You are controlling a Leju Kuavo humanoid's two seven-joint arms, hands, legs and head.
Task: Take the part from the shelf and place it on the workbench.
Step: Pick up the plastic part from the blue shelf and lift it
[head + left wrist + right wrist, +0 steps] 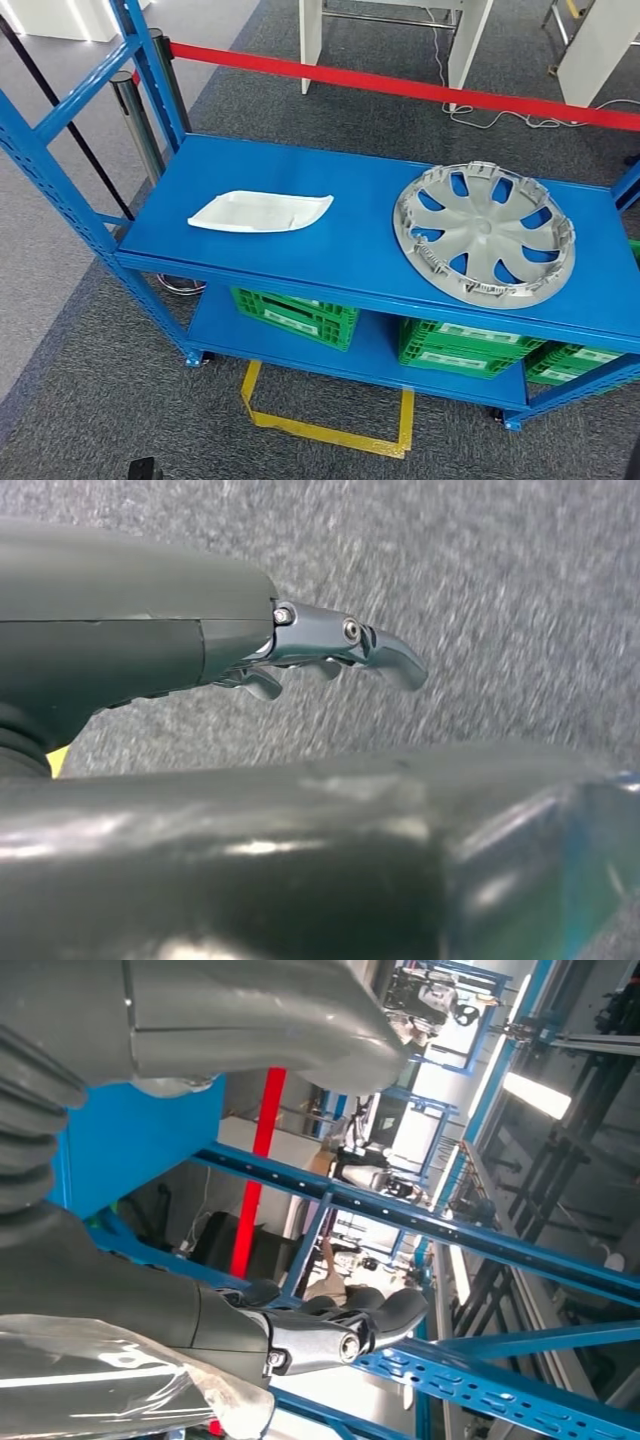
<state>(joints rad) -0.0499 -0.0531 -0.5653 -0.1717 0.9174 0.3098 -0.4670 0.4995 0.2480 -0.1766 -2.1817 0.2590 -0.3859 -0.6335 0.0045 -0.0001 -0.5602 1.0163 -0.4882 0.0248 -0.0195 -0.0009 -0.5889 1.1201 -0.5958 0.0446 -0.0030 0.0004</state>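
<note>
The white part (260, 211) lies flat on the left of the blue shelf (362, 240); the left robot hand (332, 650) and right robot hand (332, 1330) hold nothing, fingers apart, so a grab at its thin edge may slip.

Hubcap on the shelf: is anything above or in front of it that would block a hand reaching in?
Nothing visible does. The hubcap lies flat on the shelf top, open above and in front. The white tray lies apart to its left.
</note>
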